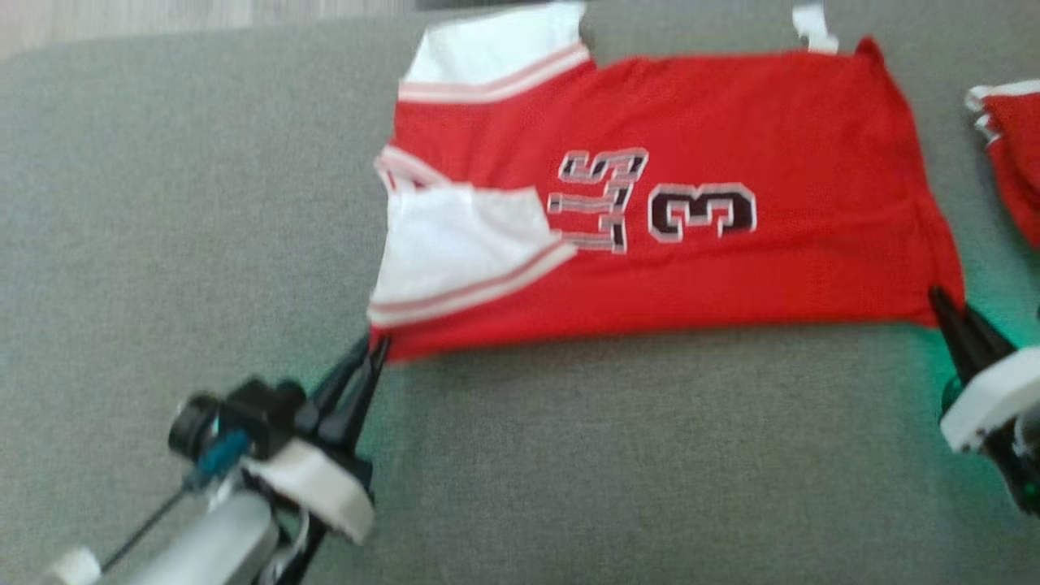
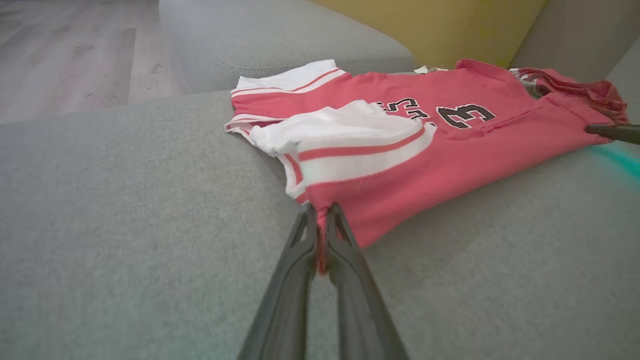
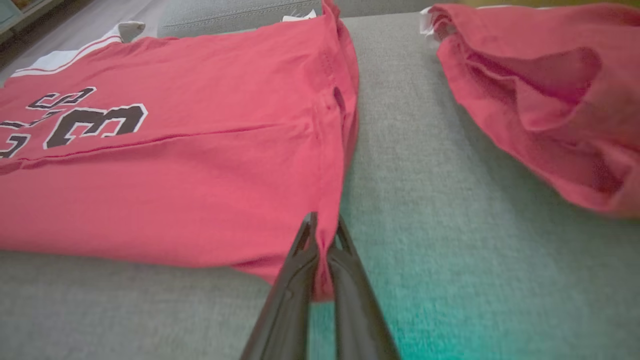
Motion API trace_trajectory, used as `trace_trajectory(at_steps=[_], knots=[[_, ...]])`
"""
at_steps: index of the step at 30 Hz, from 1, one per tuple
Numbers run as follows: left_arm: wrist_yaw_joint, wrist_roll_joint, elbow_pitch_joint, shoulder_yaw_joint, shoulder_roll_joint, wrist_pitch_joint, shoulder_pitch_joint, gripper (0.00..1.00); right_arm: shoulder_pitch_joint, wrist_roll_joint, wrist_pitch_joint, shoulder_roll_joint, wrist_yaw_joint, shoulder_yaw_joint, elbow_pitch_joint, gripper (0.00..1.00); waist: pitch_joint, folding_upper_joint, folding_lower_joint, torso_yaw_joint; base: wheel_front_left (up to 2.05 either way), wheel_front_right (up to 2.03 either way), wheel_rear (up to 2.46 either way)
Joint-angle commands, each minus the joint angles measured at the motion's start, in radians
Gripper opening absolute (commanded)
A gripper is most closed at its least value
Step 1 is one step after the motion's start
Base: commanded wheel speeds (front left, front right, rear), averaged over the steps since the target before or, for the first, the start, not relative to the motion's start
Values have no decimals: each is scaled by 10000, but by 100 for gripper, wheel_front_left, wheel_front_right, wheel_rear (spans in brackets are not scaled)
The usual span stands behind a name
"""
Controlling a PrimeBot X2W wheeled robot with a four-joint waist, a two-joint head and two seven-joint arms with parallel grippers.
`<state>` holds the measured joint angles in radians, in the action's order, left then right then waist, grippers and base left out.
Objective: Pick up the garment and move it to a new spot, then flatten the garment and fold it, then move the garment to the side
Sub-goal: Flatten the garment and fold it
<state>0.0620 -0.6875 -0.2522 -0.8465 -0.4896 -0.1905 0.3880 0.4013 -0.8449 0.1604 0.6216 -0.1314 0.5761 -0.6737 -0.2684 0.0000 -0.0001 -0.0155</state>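
Red jersey with white sleeves point(image 1: 731, 268) lies spread flat on the grey fabric cushion point(image 1: 569, 455), toward its far edge. I see my left gripper point(image 1: 375, 345) clenched on the near left corner of it — right gripper point(image 1: 942, 301) pinching the near right corner. A crumpled red cloth point(image 1: 1016, 154) sits at the cushion's right edge.

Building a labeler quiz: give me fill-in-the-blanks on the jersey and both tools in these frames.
The jersey is mostly ____.
The large black number on it is ____.
The left tool and the right tool are each ____ on a near corner of it.
It lies on a ____ cushion.
Missing words: red; 3; shut; grey.
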Motion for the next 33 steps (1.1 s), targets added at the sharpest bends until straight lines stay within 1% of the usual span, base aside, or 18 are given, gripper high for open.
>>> trace_trajectory(at_steps=[1, 4, 7, 8, 10, 12, 16, 17, 18, 19, 20, 23, 26, 30, 33], knots=[[284, -114, 691, 263, -585, 128, -320, 0, -508, 14, 281, 573, 7, 156, 336, 0, 321, 0, 1, 90, 0, 0, 0], [705, -287, 1552, 166, -855, 399, -1126, 0, -1034, 48, 473, 785, 7, 278, 678, 0, 535, 0, 1, 163, 0, 0, 0], [1090, -634, 2308, 122, -1102, 654, -1992, 0, -1557, -86, 614, 960, 7, 189, 964, 0, 671, 0, 1, 229, 0, 0, 0], [1090, -634, 2308, 122, -1102, 654, -1992, 0, -1557, -86, 614, 960, 7, 189, 964, 0, 671, 0, 1, 229, 0, 0, 0], [1275, -773, 2667, 64, -1266, 767, -2453, 0, -1924, -132, 676, 1080, 7, 134, 1150, 0, 690, 0, 1, 247, 0, 0, 0], [1363, -847, 2942, -43, -1417, 904, -2783, 0, -2214, -184, 720, 1183, 7, 18, 1297, 0, 685, 0, 1, 260, 0, 0, 0], [1414, -1018, 3347, -143, -1527, 1069, -3102, 0, -2641, -144, 756, 1305, 7, -208, 1444, 0, 686, 0, 1, 275, 0, 0, 0], [1432, -1049, 3399, -146, -1517, 1100, -3114, 0, -2697, -136, 734, 1302, 7, -280, 1440, 33, 685, 0, 1, 277, 0, 0, 0], [1470, -1069, 3423, -138, -1491, 1133, -3100, 0, -2737, -137, 705, 1272, 7, -359, 1430, 100, 684, 0, 1, 280, 0, 0, 0], [1518, -1078, 3427, -134, -1456, 1177, -3071, 31, -2758, -153, 681, 1212, 7, -452, 1420, 100, 683, 0, 1, 284, 0, 0, 0], [1558, -1085, 3419, -135, -1419, 1232, -3030, 100, -2755, -139, 686, 1149, 7, -540, 1442, 100, 682, 0, 1, 291, 0, 0, 0], [1648, -1028, 3422, -76, -1342, 1345, -2753, 100, -2719, -78, 711, 992, 7, -820, 1642, 100, 613, 0, 1, 347, 0, 0, 0], [1596, -1015, 3507, 161, -1387, 1404, -2256, 100, -2664, -1, 762, 898, 7, -1237, 1977, 100, 463, 0, 1, 431, 0, 0, 0], [1333, -968, 3677, 716, -1755, 1635, -1090, 100, -2580, 247, 764, 798, 7, -1698, 2538, 100, 181, 0, 1, 608, 0, 0, 0], [987, -1008, 3627, 1174, -2056, 2060, 129, 100, -2469, 564, 642, 664, 7, -1952, 2949, 100, -64, 0, 1, 818, 0, 0, 0]])
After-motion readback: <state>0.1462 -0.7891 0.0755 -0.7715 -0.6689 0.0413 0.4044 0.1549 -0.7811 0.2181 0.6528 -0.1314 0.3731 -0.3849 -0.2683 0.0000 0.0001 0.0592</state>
